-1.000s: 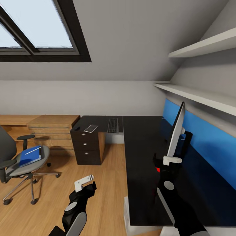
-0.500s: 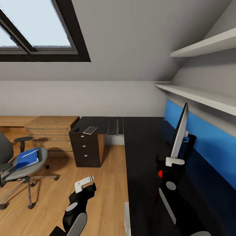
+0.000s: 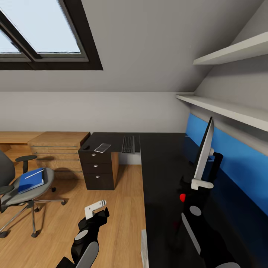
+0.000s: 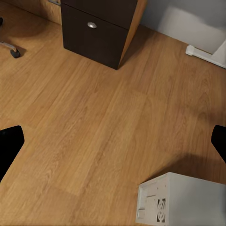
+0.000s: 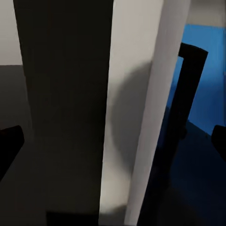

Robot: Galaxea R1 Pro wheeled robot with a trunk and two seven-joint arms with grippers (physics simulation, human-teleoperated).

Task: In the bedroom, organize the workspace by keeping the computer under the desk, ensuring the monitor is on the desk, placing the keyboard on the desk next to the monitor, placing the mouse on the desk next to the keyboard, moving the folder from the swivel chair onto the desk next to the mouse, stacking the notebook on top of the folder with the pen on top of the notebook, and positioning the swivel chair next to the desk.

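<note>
**Monitor being handled by its edge, a tip-over is the thing to watch**

Nearest the camera, low centre-left in the head view, the left gripper (image 3: 97,209) is being held out over bare wood floor with nothing in it; in the left wrist view its dark fingertips are sitting at the two side edges, so it reads as spread wide. The white computer (image 4: 181,200) is showing in that view's lower right corner, on the floor.

At lower right of the head view, the right gripper (image 3: 199,184) is being kept right against the lower near edge of the monitor (image 3: 204,149), which is being seen edge-on, leaning, on the desk (image 3: 163,175) in front of the blue wall panel. In the right wrist view the fingertips are parked wide at the frame's sides with the white back (image 5: 134,117) between them, so a firm grip isn't being shown.

The risk: a thin panel on a skinny stand, if pushed low and off-centre, is probably getting rocked over or skidded on the glossy top.

Further back, the folder (image 3: 31,179) with the pen (image 3: 34,173) on it is lying on the swivel chair (image 3: 22,186) at middle left. Far end of the desk: keyboard (image 3: 127,143), notebook (image 3: 102,147), mouse (image 3: 86,147).
</note>
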